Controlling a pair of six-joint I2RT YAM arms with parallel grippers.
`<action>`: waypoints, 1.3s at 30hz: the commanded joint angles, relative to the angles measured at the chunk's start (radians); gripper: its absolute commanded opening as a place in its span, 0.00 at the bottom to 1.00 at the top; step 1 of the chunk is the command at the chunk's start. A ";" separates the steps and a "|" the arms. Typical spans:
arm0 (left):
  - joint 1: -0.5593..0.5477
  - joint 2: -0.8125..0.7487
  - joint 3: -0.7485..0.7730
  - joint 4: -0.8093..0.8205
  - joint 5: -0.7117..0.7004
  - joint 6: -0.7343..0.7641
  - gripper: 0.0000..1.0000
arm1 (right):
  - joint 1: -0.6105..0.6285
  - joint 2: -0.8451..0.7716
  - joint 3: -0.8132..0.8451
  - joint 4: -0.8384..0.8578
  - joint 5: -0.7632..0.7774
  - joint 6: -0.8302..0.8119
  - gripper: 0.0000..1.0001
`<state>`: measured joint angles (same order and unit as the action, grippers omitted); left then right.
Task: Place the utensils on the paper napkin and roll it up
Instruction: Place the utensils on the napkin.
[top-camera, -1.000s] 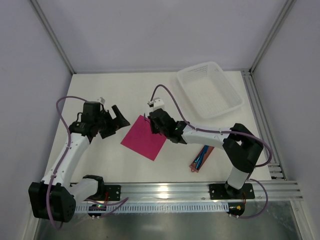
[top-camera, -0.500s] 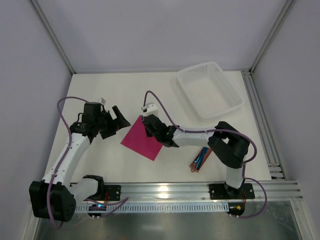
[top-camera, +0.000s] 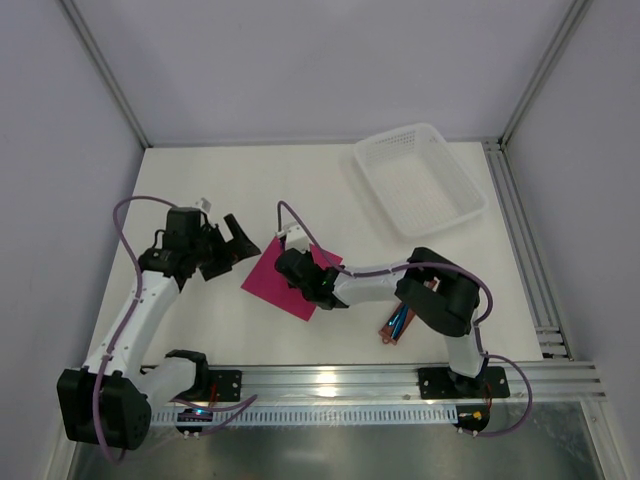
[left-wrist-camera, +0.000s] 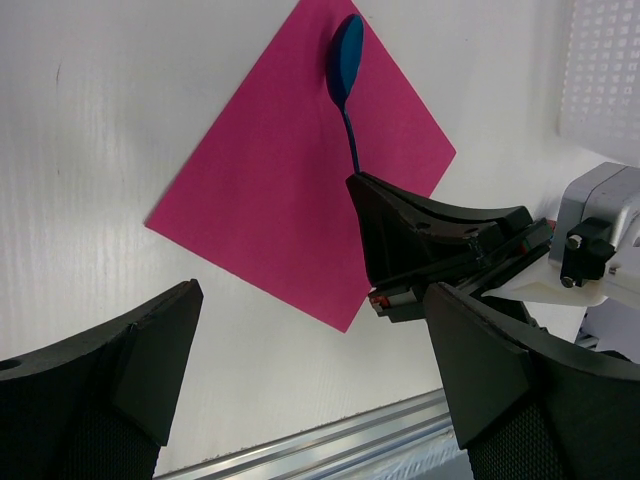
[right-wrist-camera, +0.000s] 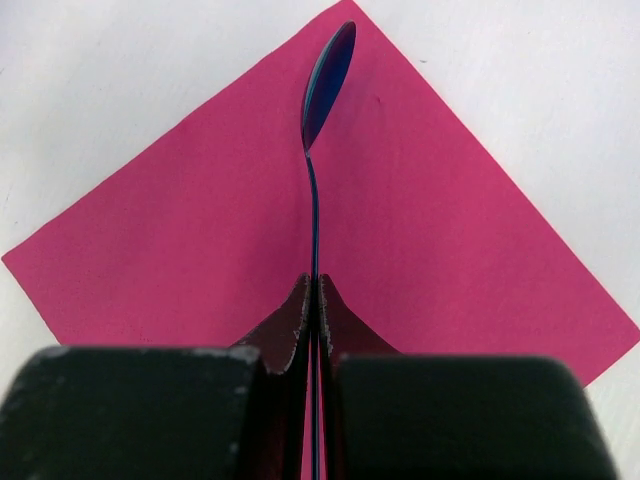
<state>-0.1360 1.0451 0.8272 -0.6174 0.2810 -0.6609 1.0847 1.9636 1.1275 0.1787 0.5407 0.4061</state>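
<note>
We see the right gripper (right-wrist-camera: 313, 288) closed tight on the handle of a blue spoon (right-wrist-camera: 328, 85), the thin handle pinched between its two fingers and running straight out ahead of them. The spoon is turned on its edge, so from the right wrist its round bowl shows as a narrow oval. The bowl reaches toward the far corner of the paper napkin (right-wrist-camera: 200, 260); we cannot tell whether it touches the paper or hangs just above it

The magenta-pink napkin lies flat and unfolded on the white surface (top-camera: 250, 180), set like a diamond between the two arms. The right gripper leans in low over its near-right part

The left gripper (left-wrist-camera: 310, 290) stands wide open with nothing between its fingers, just beside the napkin's left corner and pointed toward it

Near the right arm's base a reddish-brown sleeve (top-camera: 388, 335) lies on the surface, well apart from the napkin, with the other blue utensils (top-camera: 399, 319) on it. A white mesh basket (top-camera: 400, 135) sits at the far right corner of the surface
</note>
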 joint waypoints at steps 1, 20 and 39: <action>0.007 -0.025 -0.010 0.036 0.017 0.014 0.98 | 0.015 0.009 -0.005 0.038 0.062 0.052 0.04; 0.006 -0.020 -0.069 0.071 0.030 0.001 0.97 | 0.021 -0.026 -0.046 0.070 0.035 0.109 0.04; 0.007 0.006 -0.071 0.084 0.017 0.007 0.97 | -0.049 -0.037 -0.041 0.171 -0.064 0.074 0.04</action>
<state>-0.1360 1.0424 0.7601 -0.5732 0.2909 -0.6689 1.0477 1.9545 1.0607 0.2729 0.4782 0.4664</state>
